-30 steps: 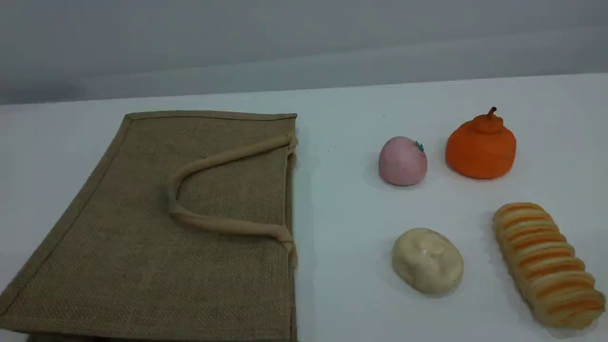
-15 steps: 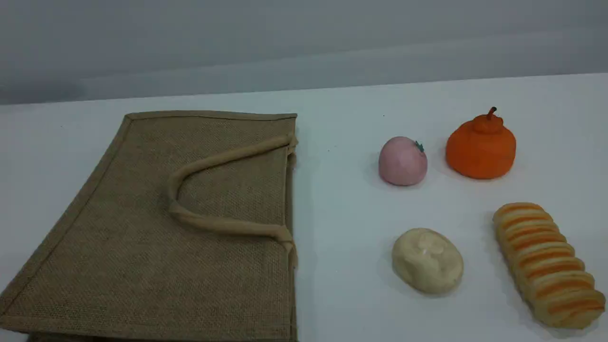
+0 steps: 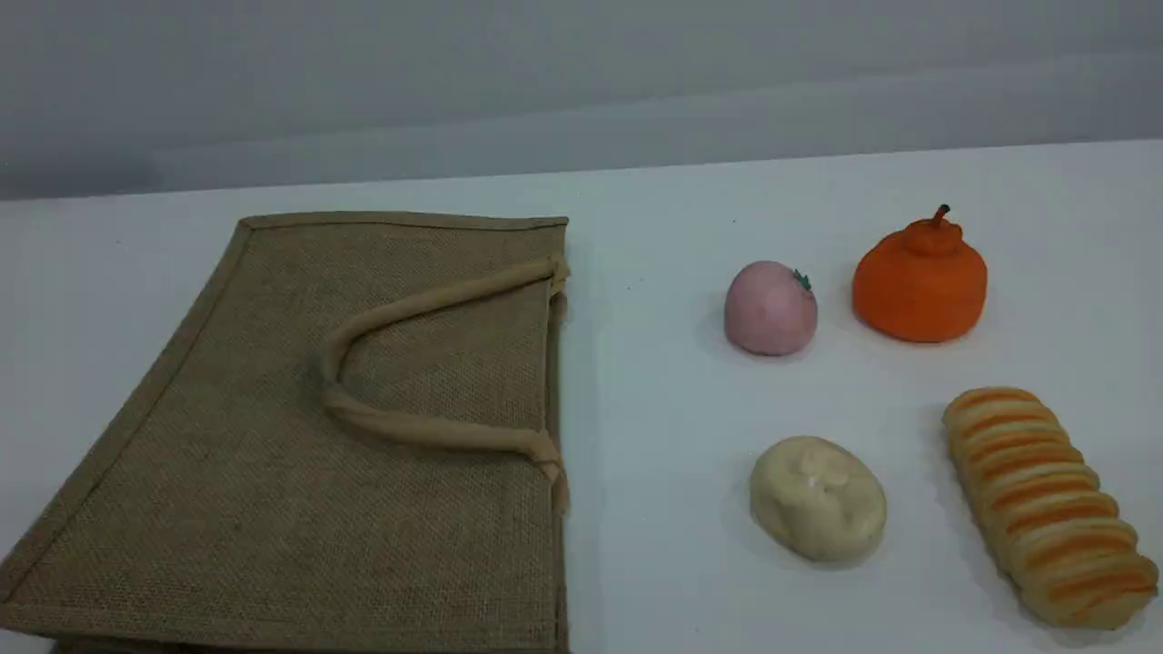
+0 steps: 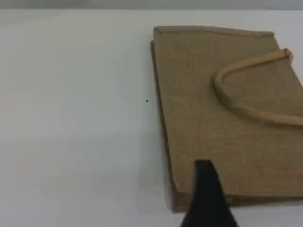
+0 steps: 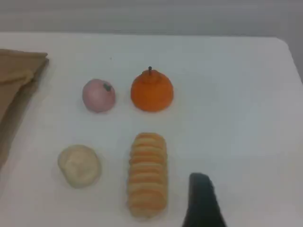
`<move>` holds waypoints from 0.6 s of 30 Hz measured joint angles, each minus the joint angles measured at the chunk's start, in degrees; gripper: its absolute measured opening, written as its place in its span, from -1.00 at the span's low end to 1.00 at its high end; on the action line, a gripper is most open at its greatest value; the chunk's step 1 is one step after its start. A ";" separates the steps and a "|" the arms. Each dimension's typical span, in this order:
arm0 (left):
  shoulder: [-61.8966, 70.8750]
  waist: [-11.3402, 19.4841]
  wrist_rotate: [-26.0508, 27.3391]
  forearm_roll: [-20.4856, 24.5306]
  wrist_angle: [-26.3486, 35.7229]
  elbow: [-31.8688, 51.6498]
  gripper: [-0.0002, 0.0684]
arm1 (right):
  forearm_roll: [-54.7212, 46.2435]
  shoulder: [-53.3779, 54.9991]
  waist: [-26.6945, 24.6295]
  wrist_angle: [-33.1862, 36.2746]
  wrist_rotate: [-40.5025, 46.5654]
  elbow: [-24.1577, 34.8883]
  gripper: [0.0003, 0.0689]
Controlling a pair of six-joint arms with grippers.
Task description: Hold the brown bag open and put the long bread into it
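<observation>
The brown bag [image 3: 345, 436] lies flat and closed on the left of the white table, its beige loop handle [image 3: 436, 431] resting on top and its mouth facing right. The long bread [image 3: 1045, 509], ridged with orange-brown bands, lies at the front right. Neither arm appears in the scene view. In the left wrist view, one dark fingertip [image 4: 206, 189] of my left gripper hangs above the bag [image 4: 213, 118] near a corner. In the right wrist view, one dark fingertip [image 5: 201, 198] of my right gripper sits just right of the bread [image 5: 147, 175], apart from it. Nothing is held.
A cream round bun [image 3: 818, 498] lies left of the bread. Behind them stand a pink round fruit [image 3: 770, 307] and an orange tangerine-like fruit [image 3: 919, 282]. The table's right edge [image 5: 293, 52] shows in the right wrist view. Bare table separates bag and food.
</observation>
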 joint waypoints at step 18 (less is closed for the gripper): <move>1.91 0.00 0.63 -0.02 -1.36 -1.00 0.23 | 1.65 0.00 0.00 -0.34 -1.39 -0.19 0.17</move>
